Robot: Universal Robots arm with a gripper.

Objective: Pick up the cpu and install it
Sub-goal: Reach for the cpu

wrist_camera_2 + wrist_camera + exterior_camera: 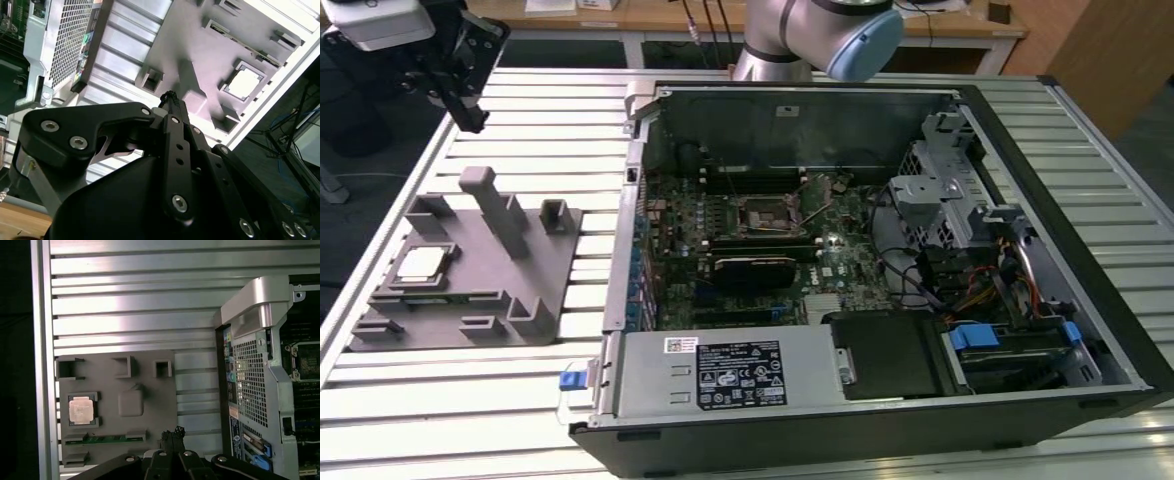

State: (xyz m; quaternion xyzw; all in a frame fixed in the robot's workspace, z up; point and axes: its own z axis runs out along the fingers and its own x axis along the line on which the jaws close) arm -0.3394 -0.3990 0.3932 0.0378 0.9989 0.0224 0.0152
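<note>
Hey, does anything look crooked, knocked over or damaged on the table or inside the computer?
Nothing stands out. The cpu lies flat and square in its recess on the grey holder. The open computer case rests on the slatted table, and the gripper hangs near the holder, touching nothing.

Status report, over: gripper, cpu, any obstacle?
Gripper shut, empty, hovering apart from the cpu. The cpu lies flat in the grey fixture, untouched. Nothing on top of it; upright post stands beside.
</note>
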